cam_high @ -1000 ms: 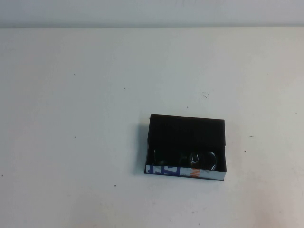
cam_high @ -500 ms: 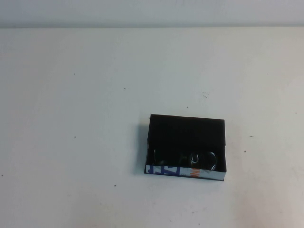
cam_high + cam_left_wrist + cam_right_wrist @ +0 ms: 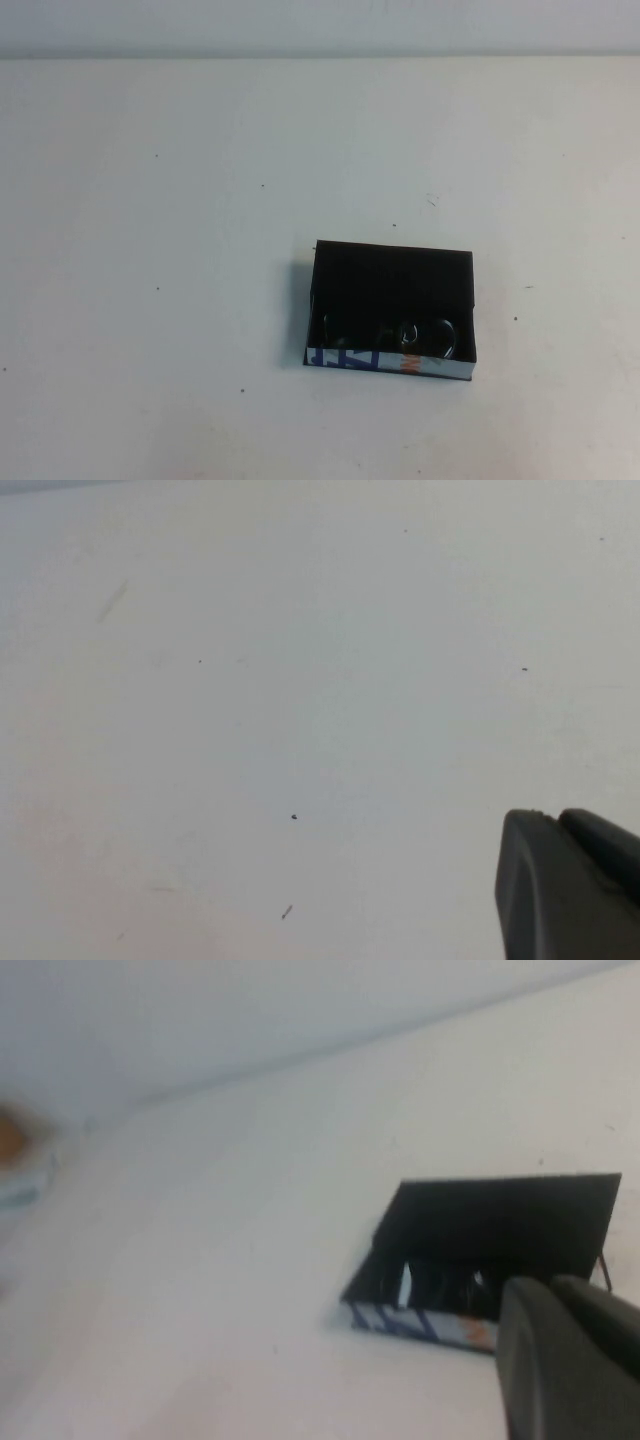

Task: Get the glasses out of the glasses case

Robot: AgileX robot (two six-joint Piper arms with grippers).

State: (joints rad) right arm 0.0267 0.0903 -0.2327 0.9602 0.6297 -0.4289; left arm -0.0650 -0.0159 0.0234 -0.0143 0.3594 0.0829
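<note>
The glasses case (image 3: 392, 275) is a shallow open black box lying right of the table's centre, its white wall with blue and orange lettering (image 3: 385, 361) facing me. The dark glasses (image 3: 400, 335) lie inside it against that wall. Neither gripper shows in the high view. My right gripper (image 3: 550, 1285) is shut and empty. It hovers on the near side of the case (image 3: 500, 1215), where the glasses (image 3: 440, 1282) show dimly inside. My left gripper (image 3: 555, 818) is shut and empty over bare table, with no task thing in its view.
The white table (image 3: 180, 300) carries a few small dark specks. Its far edge (image 3: 320, 56) meets a pale wall. A blurred brownish object (image 3: 10, 1140) sits beyond the table in the right wrist view.
</note>
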